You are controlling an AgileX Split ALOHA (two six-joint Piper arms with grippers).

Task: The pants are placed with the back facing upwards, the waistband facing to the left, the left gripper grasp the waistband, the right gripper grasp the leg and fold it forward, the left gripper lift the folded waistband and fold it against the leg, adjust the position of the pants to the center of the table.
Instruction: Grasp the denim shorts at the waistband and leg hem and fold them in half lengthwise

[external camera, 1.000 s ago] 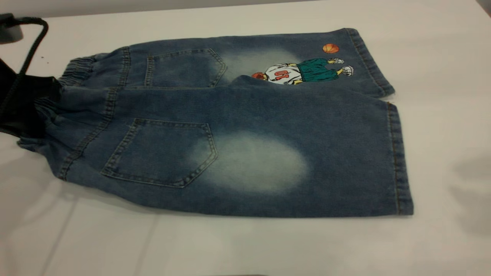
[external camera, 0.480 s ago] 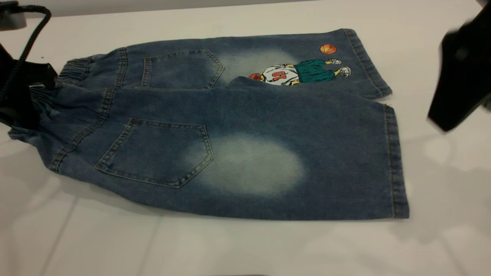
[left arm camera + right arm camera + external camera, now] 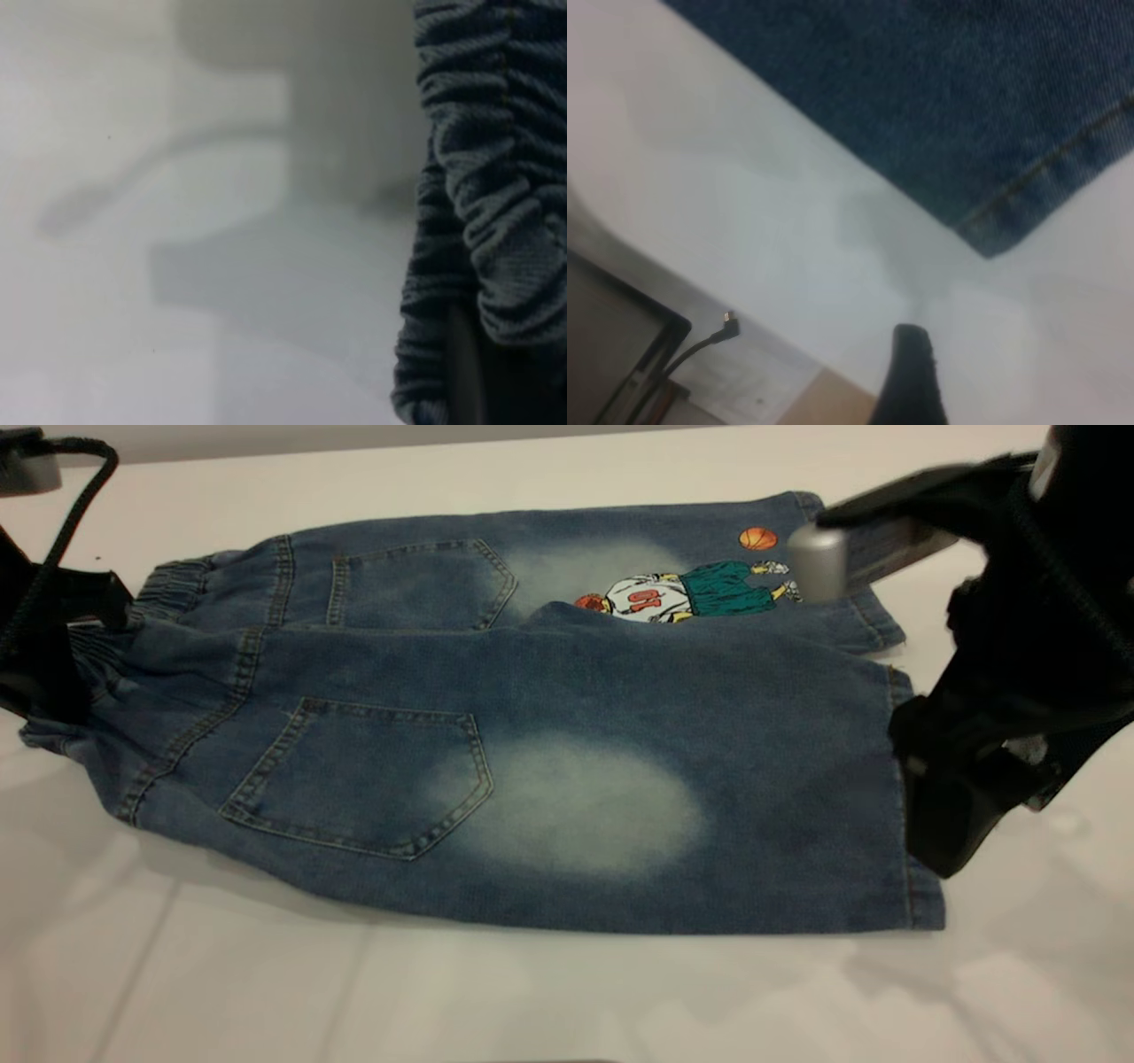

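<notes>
White tabletop fills the scene: the table [image 3: 567,1001] carries the pants [image 3: 532,717] back side up, spread across its middle, with the waistband [image 3: 168,589] toward the table's left edge.

Your left gripper [image 3: 44,646] sits at that edge on the gathered band. From the left wrist view the ruched denim [image 3: 487,177] bunches right against it, so I judge it clamped on the waistband, though you can't see both fingers.

Your right gripper [image 3: 948,815] is at the hem of the leg [image 3: 576,806], near the table's right edge. One dark fingertip [image 3: 912,372] shows over bare table just off the hem corner [image 3: 992,239]. How wide it stands, I cannot tell.

Watch these risks:
- Closing now could catch only air or table, since that tip looks clear of the cloth.
- A thin pinch on the hem may slip mid-fold.
- Pulling while the waistband is held could drag the printed leg [image 3: 691,589] along.
</notes>
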